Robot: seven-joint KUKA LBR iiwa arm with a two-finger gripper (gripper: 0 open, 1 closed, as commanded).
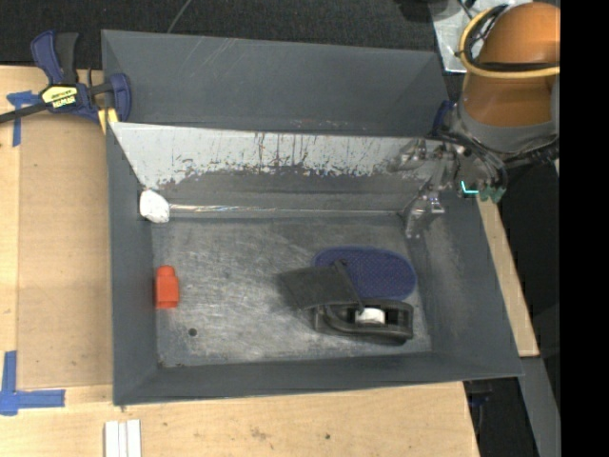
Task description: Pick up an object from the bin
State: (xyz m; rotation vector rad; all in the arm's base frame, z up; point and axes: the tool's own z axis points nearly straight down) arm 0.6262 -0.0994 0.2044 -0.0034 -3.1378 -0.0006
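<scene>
Near right: black looped thing (366, 318), probably soft and light; grasp its raised rim; gripper (420, 219) far right, you cannot tell its opening

Bin floor (238, 255) ctr free; dark item (366, 288) blocks rt.

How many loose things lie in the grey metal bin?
4: white crumpled lump, far-left corner; orange block, left side; blue oval pad, right of centre; black strapped item overlapping it, perhaps hiding more.
</scene>
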